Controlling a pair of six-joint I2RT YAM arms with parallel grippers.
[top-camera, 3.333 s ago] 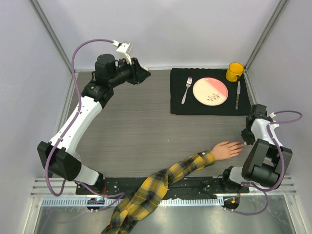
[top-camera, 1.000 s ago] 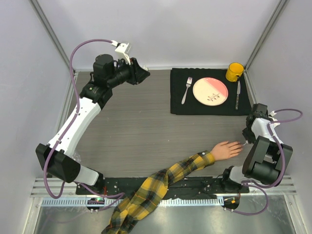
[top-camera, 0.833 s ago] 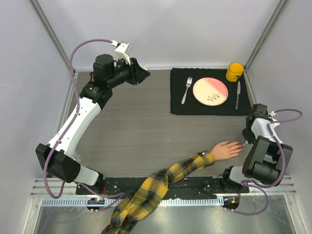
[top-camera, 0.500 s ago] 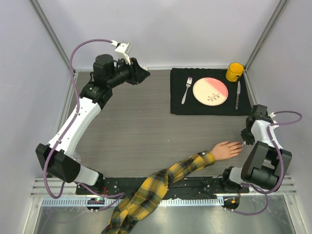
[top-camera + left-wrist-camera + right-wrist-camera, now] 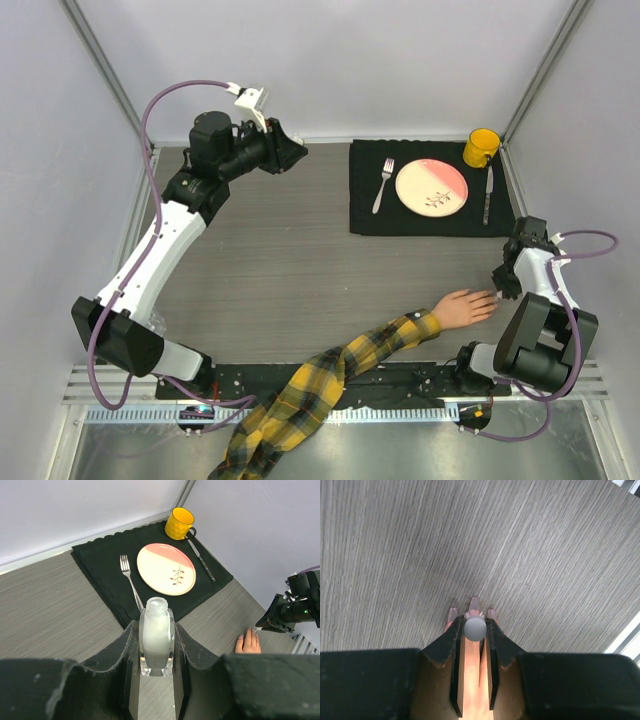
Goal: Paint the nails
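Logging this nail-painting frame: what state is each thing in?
left fingers, shut on bottle
bottle, uncapped
right fingers, shut on cap
cap, off the bottle, above the nails
mannequin hand, palm down on table
nails, paint unclear
plate, empty
mug, upright

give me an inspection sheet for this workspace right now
surface: grey wood-grain table, no spills seen
job's things: mannequin hand in plaid sleeve, palm down; nails under right gripper; uncapped clear bottle
clutter: black mat with fork, plate, knife, yellow mug
grippers: left gripper shut on bottle; right gripper shut on grey round cap
cables: purple cables loop off both arms
surroundings: pale walls, metal rail at near edge
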